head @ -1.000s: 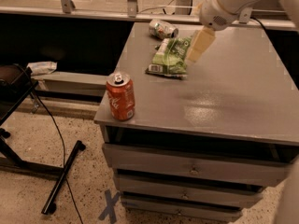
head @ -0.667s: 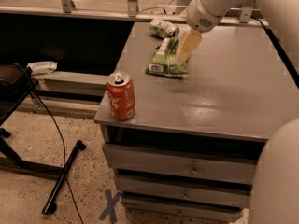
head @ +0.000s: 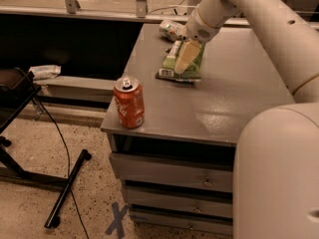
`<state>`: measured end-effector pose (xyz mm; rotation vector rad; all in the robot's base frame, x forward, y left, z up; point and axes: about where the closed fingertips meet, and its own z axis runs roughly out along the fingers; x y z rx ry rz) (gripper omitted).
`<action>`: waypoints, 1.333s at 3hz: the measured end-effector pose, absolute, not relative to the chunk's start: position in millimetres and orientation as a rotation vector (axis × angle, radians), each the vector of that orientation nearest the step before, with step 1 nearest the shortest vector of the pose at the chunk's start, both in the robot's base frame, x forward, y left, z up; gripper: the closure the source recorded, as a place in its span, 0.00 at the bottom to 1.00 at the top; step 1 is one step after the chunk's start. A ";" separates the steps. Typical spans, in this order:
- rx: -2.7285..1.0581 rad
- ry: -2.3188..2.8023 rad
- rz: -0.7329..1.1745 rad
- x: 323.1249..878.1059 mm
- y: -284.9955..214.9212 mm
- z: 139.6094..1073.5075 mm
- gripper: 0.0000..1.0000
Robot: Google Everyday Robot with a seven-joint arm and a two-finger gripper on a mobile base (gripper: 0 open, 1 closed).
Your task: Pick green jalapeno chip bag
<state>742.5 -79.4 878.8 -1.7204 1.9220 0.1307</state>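
1. The green jalapeno chip bag point(head: 195, 68) lies flat on the grey desk point(head: 224, 101), in the upper middle of the frame toward the desk's far left part. Its white barcode end points toward the near edge.
2. The pincer point(head: 184, 59) is right over the bag, angled down onto its middle. It looks to be touching the bag or just above it; which of the two I cannot tell.
3. Whether the pincer is released or clenched cannot be told from this view, as only a single pale tapering shape shows against the green.
4. My judgement is that the reach is done and the grasp and lift are left. The bag appears to rest fully on the desk, with no raised edge or corner to suggest it has come up.
5. The two things to avoid are apart from the bag. The crushed can point(head: 169, 30) lies just beyond it toward the top of the frame, and the red-orange soda can point(head: 129, 102) stands upright at the desk's near left corner, well apart.
6. The pincer covers the middle strip of the bag, so the contact itself is hidden.
7. The arm point(head: 259, 19) runs off the upper right, and a large pale rounded part of the robot point(head: 279, 183) fills the lower right, hiding the desk's near right corner and part of the drawers point(head: 169, 173).
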 end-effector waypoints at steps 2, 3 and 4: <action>-1.741 1.954 0.146 746.0 -75.7 861.2 0.61; -1.672 1.947 0.146 739.8 -98.8 879.4 0.83; -1.516 1.871 0.135 715.5 -150.4 940.3 1.00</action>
